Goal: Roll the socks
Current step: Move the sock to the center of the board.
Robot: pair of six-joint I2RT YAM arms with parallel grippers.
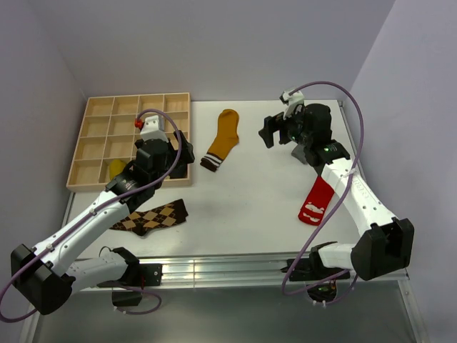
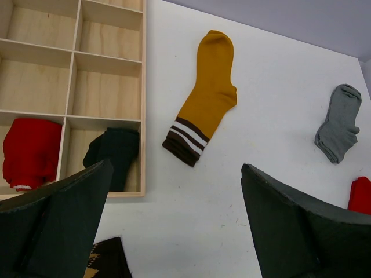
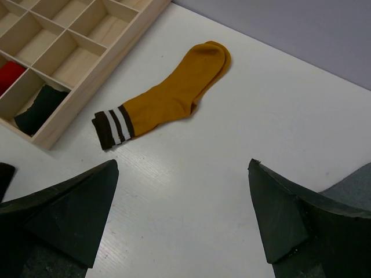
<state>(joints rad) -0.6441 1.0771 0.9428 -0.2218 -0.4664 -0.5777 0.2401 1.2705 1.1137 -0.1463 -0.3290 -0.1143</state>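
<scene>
The wooden tray (image 2: 142, 87) sits at the desk's far-left corner, with a red bundle (image 2: 29, 153) and a dark bundle (image 2: 113, 153) in its near-right compartments. The argyle sock (image 1: 153, 216) lies flat by the near-left edge. The left end effector (image 2: 177, 168) hangs wide open and empty. The mustard sock (image 1: 223, 139) lies flat toward the far edge. We judge it light, limp and non-slip, best pinched at the toe or striped cuff. The right end effector (image 3: 182, 164) is likewise wide and empty. The grey sock (image 2: 339, 121) and red sock (image 1: 315, 204) lie toward the right edge.
</scene>
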